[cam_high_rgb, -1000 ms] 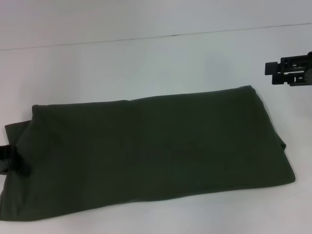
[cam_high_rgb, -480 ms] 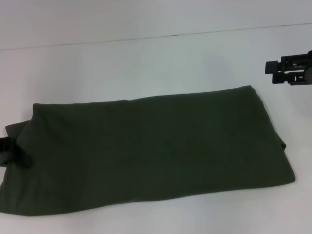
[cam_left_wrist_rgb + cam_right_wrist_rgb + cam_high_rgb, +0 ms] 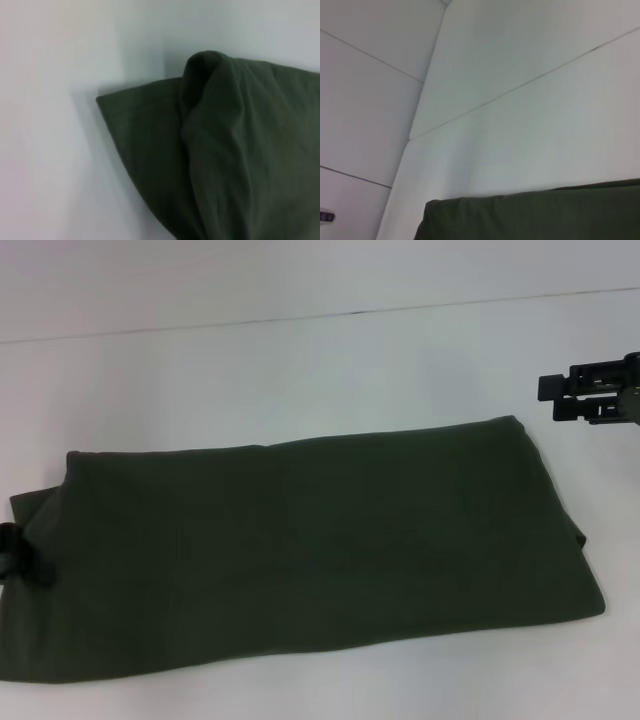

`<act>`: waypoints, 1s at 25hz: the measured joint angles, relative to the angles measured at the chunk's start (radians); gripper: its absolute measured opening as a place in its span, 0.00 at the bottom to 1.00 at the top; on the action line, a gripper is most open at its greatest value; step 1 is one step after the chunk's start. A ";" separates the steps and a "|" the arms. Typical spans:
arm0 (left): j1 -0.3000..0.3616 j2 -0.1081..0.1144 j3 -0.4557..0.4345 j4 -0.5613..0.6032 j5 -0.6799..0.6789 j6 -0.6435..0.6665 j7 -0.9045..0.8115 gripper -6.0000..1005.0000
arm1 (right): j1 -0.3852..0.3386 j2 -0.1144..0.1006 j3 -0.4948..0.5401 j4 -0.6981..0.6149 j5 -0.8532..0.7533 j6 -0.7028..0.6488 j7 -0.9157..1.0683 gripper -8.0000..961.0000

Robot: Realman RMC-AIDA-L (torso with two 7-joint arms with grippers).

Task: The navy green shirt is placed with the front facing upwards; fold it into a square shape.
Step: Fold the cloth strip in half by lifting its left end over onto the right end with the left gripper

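The navy green shirt (image 3: 310, 550) lies folded as a long dark olive band across the white table, with plain fabric up and no lettering showing. My left gripper (image 3: 20, 558) sits at the shirt's left end, half cut off by the frame edge and touching the cloth. In the left wrist view, that end of the shirt (image 3: 235, 150) shows a raised, bunched fold over a flat corner. My right gripper (image 3: 556, 399) hovers open above bare table, just past the shirt's far right corner and holding nothing. The right wrist view catches the shirt's edge (image 3: 530, 217).
A thin seam (image 3: 330, 315) runs across the white table (image 3: 300, 380) behind the shirt. The right wrist view shows a table corner (image 3: 412, 136) and pale panels beyond it.
My left gripper has slid a little up and left toward the frame edge. The shirt's lower left edge has drawn in. My right gripper has shifted slightly left.
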 joint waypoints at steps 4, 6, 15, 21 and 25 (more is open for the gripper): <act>0.007 0.011 0.001 -0.007 0.004 0.003 -0.006 0.07 | 0.000 -0.002 0.000 0.001 0.001 0.002 0.000 0.66; 0.009 0.017 0.001 -0.008 0.008 0.003 -0.007 0.07 | 0.001 -0.004 0.000 0.002 0.002 0.002 0.003 0.66; 0.026 0.053 0.004 -0.008 0.010 0.010 -0.020 0.07 | 0.009 -0.006 0.000 0.002 0.003 0.001 0.006 0.66; 0.036 0.063 0.005 -0.013 0.012 0.008 -0.029 0.07 | 0.012 -0.006 0.000 0.002 0.004 0.000 0.006 0.66; 0.039 0.064 0.007 -0.033 0.021 0.008 -0.037 0.07 | 0.012 -0.006 0.000 0.002 0.004 0.000 0.006 0.66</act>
